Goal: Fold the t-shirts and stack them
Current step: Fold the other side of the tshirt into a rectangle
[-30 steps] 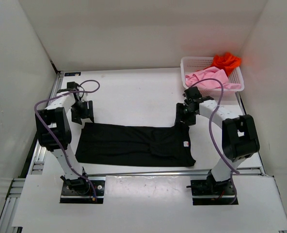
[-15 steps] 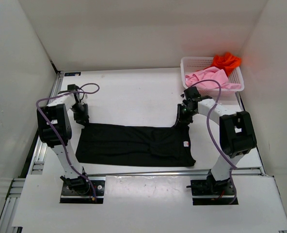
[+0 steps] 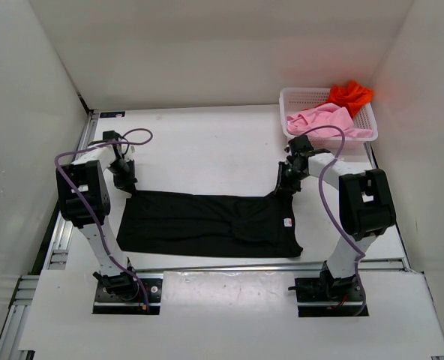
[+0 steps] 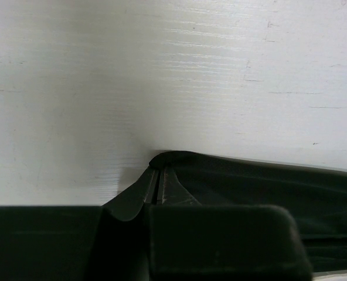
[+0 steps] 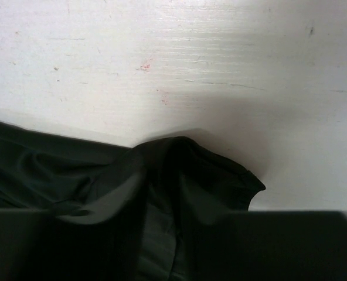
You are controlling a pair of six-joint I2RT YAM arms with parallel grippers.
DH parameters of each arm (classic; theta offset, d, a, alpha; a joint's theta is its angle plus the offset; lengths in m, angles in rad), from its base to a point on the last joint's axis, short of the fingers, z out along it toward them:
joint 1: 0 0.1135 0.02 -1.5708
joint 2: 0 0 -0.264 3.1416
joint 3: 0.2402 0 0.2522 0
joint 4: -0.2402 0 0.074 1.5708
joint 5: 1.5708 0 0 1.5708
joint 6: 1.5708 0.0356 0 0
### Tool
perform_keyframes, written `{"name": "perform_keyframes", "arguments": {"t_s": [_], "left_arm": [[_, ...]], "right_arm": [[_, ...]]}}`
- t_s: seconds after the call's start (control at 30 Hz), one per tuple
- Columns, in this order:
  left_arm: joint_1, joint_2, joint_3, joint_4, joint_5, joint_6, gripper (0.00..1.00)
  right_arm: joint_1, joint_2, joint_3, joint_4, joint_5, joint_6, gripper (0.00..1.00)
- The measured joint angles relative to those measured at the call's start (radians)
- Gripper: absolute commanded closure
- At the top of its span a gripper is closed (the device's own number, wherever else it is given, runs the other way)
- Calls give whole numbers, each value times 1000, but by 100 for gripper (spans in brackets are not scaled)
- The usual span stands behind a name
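Note:
The black t-shirt [image 3: 207, 225] lies flat as a long band across the table in front of the arm bases. My left gripper [image 3: 126, 184] is down at its far left corner. In the left wrist view the jaws [image 4: 156, 190] are shut with the shirt's edge [image 4: 267, 187] pinched at their tips. My right gripper [image 3: 283, 185] is at the far right corner, shut on a raised bunch of black cloth [image 5: 179, 158]. The light pink t-shirt [image 3: 323, 120] and the orange-red t-shirt [image 3: 349, 94] lie crumpled in the basket.
A white mesh basket [image 3: 288, 97] stands at the back right corner, close behind my right arm. White walls enclose the table on three sides. A metal rail runs along the left edge [image 3: 76, 161].
Both grippers have come down onto the far corners of the black t-shirt and closed on the cloth. The shirt itself has hardly moved.

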Motion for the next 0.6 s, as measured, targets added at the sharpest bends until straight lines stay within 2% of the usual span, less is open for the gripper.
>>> {"name": "perform_keyframes", "arguments": {"t_s": [0.07,0.2,0.4,0.6], "left_arm": [[0,0,0,0,0,0,89],[1,0,-1,1,4,0,89],[5,0,-3,3,5,0,89],[21,-2,-8,3,11,-6,89]], "right_arm": [[1,2,0,0,-4,3,79],[1,10,0,6,-23,7,99],[-6,-10,-40,30,-11,23,99],[-90,-139,-164,30,36,60,99]]}}
